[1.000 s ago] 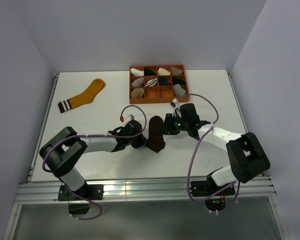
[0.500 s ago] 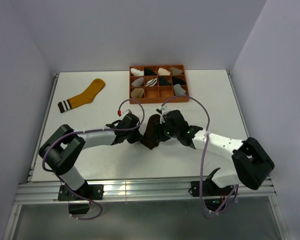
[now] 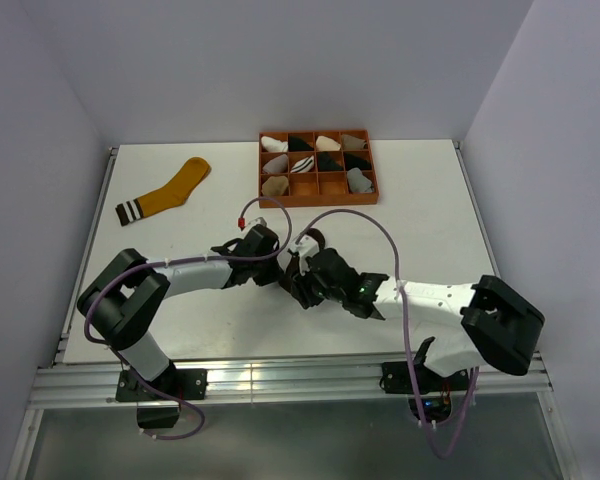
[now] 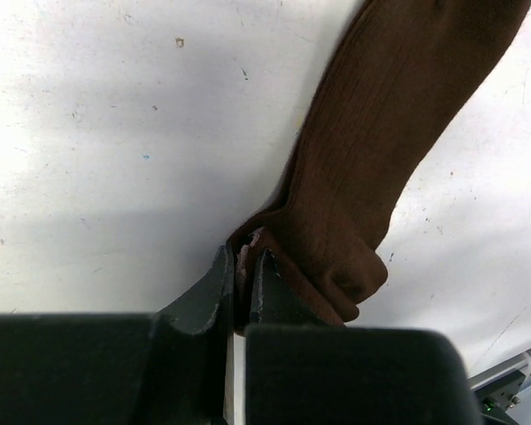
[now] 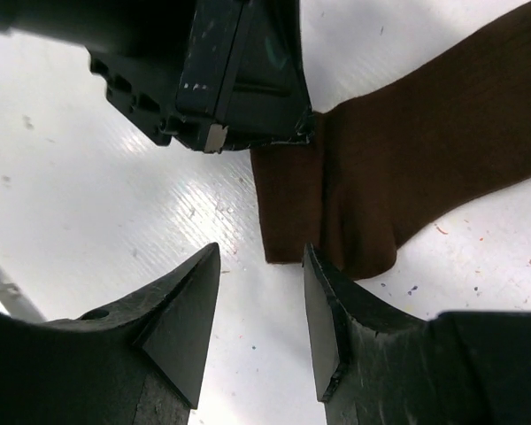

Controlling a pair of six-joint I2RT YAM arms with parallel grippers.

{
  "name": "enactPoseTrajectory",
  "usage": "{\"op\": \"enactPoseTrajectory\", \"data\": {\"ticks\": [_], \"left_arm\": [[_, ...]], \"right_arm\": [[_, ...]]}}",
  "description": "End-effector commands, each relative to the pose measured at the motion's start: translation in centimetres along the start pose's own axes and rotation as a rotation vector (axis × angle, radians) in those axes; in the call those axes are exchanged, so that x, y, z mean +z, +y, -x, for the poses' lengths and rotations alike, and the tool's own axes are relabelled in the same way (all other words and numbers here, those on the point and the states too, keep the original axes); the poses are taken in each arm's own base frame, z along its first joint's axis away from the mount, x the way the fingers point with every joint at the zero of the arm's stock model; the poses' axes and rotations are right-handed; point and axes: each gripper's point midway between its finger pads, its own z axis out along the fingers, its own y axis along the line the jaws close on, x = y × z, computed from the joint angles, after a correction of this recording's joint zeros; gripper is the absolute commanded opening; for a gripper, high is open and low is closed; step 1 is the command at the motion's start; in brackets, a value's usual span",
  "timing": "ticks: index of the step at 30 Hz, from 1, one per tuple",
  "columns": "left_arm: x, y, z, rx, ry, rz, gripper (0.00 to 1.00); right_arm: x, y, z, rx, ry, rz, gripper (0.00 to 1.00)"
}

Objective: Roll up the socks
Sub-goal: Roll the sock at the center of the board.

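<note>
Left wrist: left gripper (image 4: 244, 276) fingers clamped narrow on dark brown sock (image 4: 372, 150) edge. Right wrist: right gripper (image 5: 261, 305) fingers wide, w/ sock edge approx. 1 o'clock from tips.

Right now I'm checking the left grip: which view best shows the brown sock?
Left wrist: close up, the left gripper jaws pinch the brown sock at its edge. Right wrist shows its end flat near the open right gripper; top external mostly hides it behind both arms.
</note>
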Motion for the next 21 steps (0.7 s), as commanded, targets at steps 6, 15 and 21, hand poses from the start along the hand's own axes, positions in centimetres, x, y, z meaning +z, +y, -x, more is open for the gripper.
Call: {"op": "enactPoseTrajectory", "data": {"ticks": [6,15,21], "left_arm": [[-0.1,1.4,-1.2,0.075,0.061,0.045,0.0],[-0.1,0.9,-1.5,0.076,0.075,0.028,0.0],[-0.2,0.6,-1.5,0.048,0.076,0.012,0.0]], "right_arm": [[2.0,0.5,1.6,-0.122,-0.036,-0.085,0.5],[3.5,0.6,0.4,-0.165,0.023,-0.12,0.5],[3.8,0.7,-2.0,-0.15,0.1,-0.12,0.47]]}}
